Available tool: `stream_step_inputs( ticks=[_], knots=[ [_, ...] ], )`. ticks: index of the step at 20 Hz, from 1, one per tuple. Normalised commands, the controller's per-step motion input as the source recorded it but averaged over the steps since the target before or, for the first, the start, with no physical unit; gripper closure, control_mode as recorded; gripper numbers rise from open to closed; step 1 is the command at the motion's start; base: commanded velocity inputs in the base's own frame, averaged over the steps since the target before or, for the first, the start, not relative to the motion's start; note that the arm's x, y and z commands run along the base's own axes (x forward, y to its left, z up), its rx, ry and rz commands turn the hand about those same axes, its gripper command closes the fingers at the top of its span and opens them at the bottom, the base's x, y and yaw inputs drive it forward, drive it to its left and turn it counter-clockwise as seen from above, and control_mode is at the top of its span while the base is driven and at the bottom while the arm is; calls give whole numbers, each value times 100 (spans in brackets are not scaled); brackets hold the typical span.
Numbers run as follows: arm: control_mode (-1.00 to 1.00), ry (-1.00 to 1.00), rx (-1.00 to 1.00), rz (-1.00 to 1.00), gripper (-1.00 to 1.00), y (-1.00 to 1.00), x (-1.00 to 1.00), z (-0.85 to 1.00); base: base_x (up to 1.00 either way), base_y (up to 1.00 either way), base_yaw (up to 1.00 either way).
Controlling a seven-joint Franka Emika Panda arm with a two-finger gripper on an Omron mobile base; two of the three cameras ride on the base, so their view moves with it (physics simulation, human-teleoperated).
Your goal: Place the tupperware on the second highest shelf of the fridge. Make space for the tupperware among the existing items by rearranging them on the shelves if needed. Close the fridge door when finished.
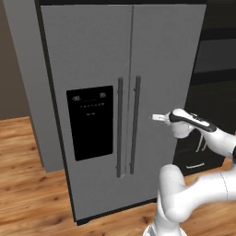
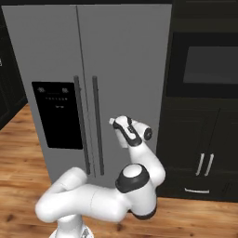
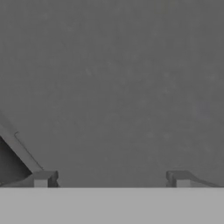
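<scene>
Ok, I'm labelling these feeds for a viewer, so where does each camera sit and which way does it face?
Left base view: behind the arm on its left, facing the closed fridge; the arm rises at lower right, end effector before the plain door.
Right base view: behind on the right, same fridge and a dark oven cabinet; arm at lower left.
Hand view: on the hand, close against grey door; two fingertips spread apart.
Both base views share fridge, handles, dispenser panel and wood floor.

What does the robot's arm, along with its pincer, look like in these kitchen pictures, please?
The arm is glossy white, built of thick rounded segments with bulbous elbows. Dark grey-black bands and a round dark cap mark its joints, and a black strip runs along the wrist. The pincer is small and pale, ending in two squarish grey fingertips.
</scene>
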Motion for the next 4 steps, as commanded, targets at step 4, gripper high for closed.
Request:
stream_step_inputs(
  ticks=[4],
  knots=[
    [-100,0,0,-3,-100,3,42,-19,0,0,0]
  ],
)
